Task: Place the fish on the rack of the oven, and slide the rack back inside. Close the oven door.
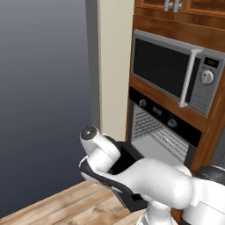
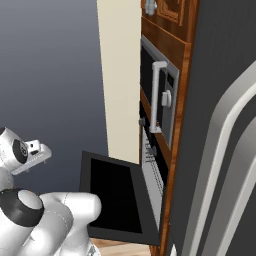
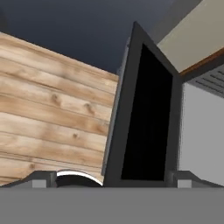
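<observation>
Nearest hung the oven door (image 3: 146,118), dropped open; rigid and heavy, I judged, best pushed at its free edge by the wide-open gripper (image 3: 112,177).

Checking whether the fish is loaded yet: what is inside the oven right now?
With the oven door hanging open, the oven shows a pale cavity floor and ribbed side wall, with a wire rack across it. No fish is visible on it, though the robot's arm covers the cavity's front lower part.
</observation>
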Controlling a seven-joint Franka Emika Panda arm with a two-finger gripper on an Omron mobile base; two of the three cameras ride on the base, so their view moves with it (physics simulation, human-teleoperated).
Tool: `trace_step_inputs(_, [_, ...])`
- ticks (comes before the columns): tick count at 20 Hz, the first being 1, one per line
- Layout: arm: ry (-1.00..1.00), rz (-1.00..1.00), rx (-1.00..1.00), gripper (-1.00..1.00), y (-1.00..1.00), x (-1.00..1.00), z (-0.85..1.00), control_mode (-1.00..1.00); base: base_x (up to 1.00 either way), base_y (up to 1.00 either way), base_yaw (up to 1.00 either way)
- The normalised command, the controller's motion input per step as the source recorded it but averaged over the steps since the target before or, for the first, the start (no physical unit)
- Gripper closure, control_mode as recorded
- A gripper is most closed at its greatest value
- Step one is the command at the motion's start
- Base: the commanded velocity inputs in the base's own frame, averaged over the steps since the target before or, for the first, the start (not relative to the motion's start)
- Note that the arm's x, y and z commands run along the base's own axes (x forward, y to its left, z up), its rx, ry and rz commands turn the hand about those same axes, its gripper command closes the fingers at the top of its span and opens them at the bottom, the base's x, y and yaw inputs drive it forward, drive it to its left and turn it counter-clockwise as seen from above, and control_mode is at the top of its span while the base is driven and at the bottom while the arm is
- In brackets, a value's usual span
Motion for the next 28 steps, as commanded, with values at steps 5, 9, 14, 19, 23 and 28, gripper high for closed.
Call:
trace_step_inputs(5, [0.17, 0.07, -0.16, -1.00, 0.57, 0.00, -0.34, -1.00, 0.00, 0.00, 0.00])
trace_step_inputs(9, [0.06, 0.08, -0.16, -1.00, 0.46, 0.00, -0.45, -1.00, 0.00, 0.00, 0.00])
trace_step_inputs(14, [0.00, 0.05, -0.10, -1.00, 0.17, 0.00, -0.48, -1.00, 0.00, 0.00, 0.00])
trace_step_inputs(19, [0.00, 0.00, -0.01, -1.00, 0.01, 0.00, -0.02, -1.00, 0.00, 0.00, 0.00])
trace_step_inputs(23, [0.09, 0.09, -0.01, -1.00, 0.00, 0.00, -0.17, -1.00, 0.00, 0.00, 0.00])
trace_step_inputs(28, [0.08, 0.18, -0.08, -1.00, 0.00, 0.04, -0.47, -1.00, 0.00, 0.00, 0.00])
